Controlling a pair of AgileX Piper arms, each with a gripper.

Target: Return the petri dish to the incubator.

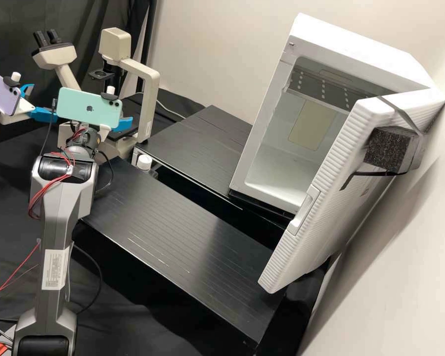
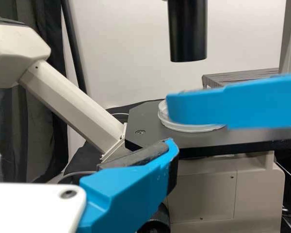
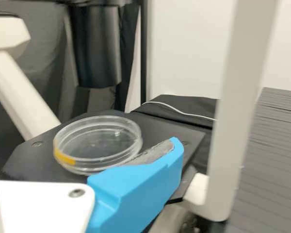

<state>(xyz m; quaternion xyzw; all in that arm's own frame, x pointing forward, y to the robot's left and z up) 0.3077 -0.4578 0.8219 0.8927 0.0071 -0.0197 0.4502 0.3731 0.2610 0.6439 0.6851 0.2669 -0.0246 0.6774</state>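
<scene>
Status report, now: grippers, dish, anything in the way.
Left fingers open; right fingers open, by the dish.
Dish on microscope stage, not returned.
Incubator door open; microscope upright might obstruct the carry.

Open air runs over the black platforms [image 1: 202, 148] into the incubator's [image 1: 356, 49] mouth, its door [image 1: 326, 188] jutting out alongside. The microscope's [image 1: 115, 45] pale upright [image 1: 147, 106] blocks the straight way across; a black tube [image 2: 187, 34] overhangs its stage [image 2: 144, 127].

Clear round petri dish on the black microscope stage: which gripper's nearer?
Right. The right gripper's blue finger is by the dish's rim, at the stage; the left gripper's blue finger looks farther off, short of the stage's edge.
</scene>
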